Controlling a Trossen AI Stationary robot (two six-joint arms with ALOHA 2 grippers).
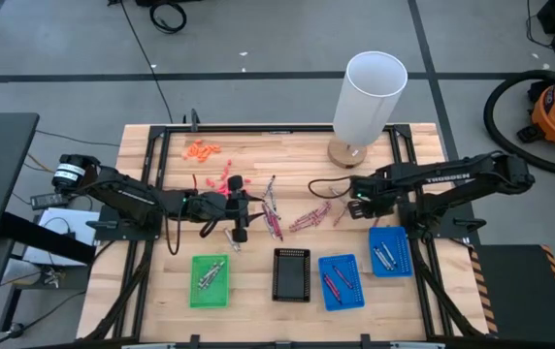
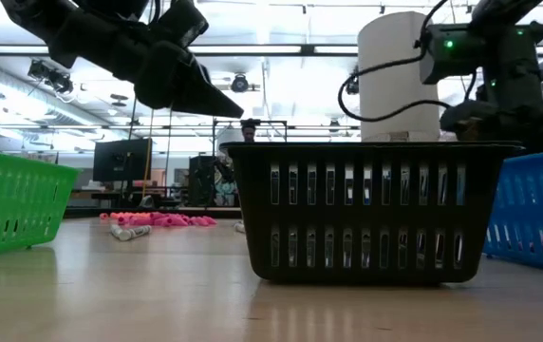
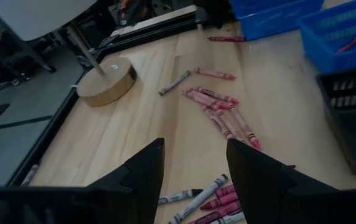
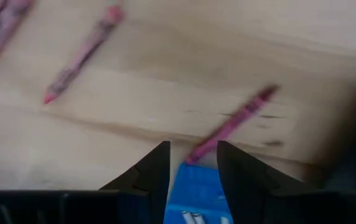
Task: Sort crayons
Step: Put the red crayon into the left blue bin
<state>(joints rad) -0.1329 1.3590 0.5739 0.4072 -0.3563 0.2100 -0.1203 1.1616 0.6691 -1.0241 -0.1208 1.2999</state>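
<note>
**Crayons: light, thin, brittle sticks; best pinched across the middle**

High view: loose crayons (image 1: pixel 309 219) lie in a scatter at mid-surface, between the two arms; a second bunch (image 1: pixel 274 217) sits just beside the left hand (image 1: pixel 241 219); sorted ones already rest in the green tray (image 1: pixel 210 281) and the two blue trays (image 1: pixel 341 282), while the black tray (image 1: pixel 291 274) looks bare; the right hand (image 1: pixel 359 203) hangs near the pile's far edge, just above the outer blue tray (image 1: pixel 391 251); a white tube (image 1: pixel 368 99) stands at the back.

Low view: the black tray fills the middle; a pink heap (image 2: pixel 158 219) lies far off on the surface (image 2: pixel 158 294); both arms hang above it.

Left wrist view: the left hand's fingers (image 3: pixel 142 174) stand wide apart with nothing between them; crayons lie below and ahead, several touching one another.

Right wrist view: the right hand's fingers (image 4: pixel 155 168) are parted and hold nothing; one pink crayon (image 4: pixel 231 124) lies on the wood just past their tips, a blue tray below them.

Handling, as a judgement: each stick is light and stiff but snaps easily; the paper wrap gives grip, though a round body may roll; take one lying apart, across its middle, with gentle pressure.
</note>
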